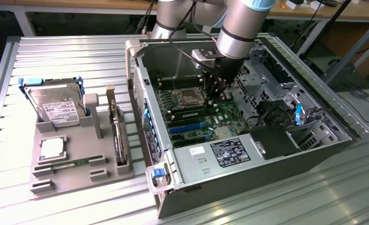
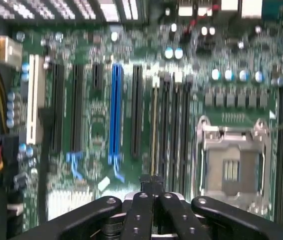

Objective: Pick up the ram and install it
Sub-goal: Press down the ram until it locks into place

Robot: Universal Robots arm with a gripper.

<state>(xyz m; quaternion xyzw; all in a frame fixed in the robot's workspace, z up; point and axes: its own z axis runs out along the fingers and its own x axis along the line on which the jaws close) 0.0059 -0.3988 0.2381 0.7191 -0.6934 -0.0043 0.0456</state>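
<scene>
On the exterior view's left, a slim green circuit-board ram stick [image 1: 68, 164] lies in a slot of the grey moulded parts tray [image 1: 78, 180] on the slatted metal table [image 1: 59, 56], beside a silver hard drive [image 1: 58, 108] and a square silver processor chip [image 1: 51, 148]. To the right, inside the open black computer case [image 1: 259, 154], the black gripper [image 1: 217, 96] hangs with jaws together and empty over the green motherboard [image 2: 96, 120], near its dark memory slots [image 2: 174, 125]. The ram looks light, stiff and fragile, best gripped by its long edges.

No legible text; labels on hard drive [image 1: 58, 108], power supply [image 1: 233, 152] unreadable.
</scene>
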